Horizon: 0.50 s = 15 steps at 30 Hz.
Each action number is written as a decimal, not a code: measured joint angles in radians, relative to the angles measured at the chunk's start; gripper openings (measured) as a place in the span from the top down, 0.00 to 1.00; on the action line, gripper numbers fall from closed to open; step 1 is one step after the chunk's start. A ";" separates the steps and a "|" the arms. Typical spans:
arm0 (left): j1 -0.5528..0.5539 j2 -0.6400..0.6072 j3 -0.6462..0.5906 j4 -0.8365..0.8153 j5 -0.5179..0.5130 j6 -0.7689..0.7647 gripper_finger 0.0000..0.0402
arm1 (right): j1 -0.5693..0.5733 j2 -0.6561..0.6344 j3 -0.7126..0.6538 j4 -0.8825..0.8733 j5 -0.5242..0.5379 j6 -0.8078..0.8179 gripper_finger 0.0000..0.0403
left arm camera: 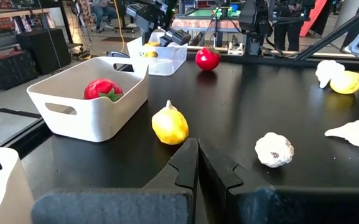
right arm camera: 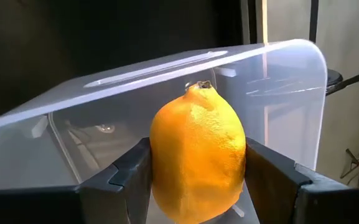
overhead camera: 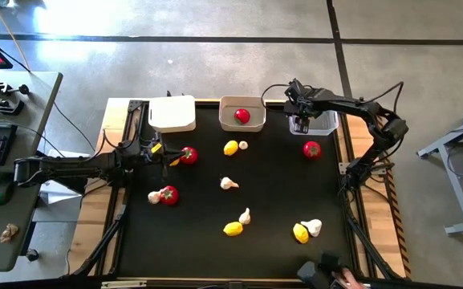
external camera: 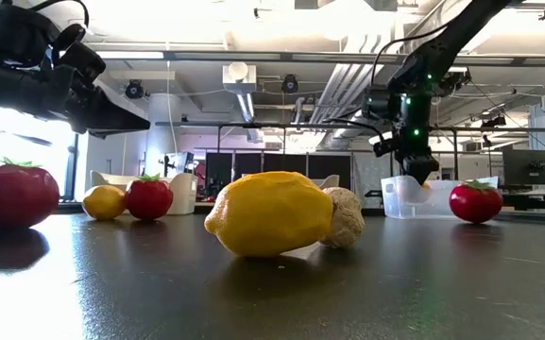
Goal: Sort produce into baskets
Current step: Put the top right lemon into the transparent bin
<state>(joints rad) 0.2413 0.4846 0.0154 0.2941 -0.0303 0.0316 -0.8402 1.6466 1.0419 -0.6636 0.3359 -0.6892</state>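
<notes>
lemon (right arm camera: 198,155) pinched between my right claw (right arm camera: 198,186) fingers, over clear bin (right arm camera: 291,81) at table's 1 o'clock; left claw (left arm camera: 195,168) shut, empty.

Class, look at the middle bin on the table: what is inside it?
One red tomato lies inside the middle bin. The left wrist view shows the same; its near wall hides part of the floor.

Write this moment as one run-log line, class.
right end effector: shut on lemon, over clear basket | left end effector: shut, empty, low over table | middle basket: one tomato
</notes>
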 joint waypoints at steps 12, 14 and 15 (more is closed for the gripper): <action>0.000 0.000 0.000 0.002 0.000 0.014 1.00 | 0.000 0.000 -0.004 0.026 0.001 0.006 0.50; 0.000 0.000 0.000 0.001 0.000 0.012 1.00 | 0.000 0.000 -0.004 0.025 0.001 0.029 0.50; 0.000 0.000 0.000 0.001 0.000 0.009 1.00 | 0.000 0.000 -0.004 0.025 0.001 0.041 0.49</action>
<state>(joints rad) 0.2413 0.4843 0.0154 0.2947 -0.0303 0.0403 -0.8402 1.6466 1.0374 -0.6384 0.3368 -0.6482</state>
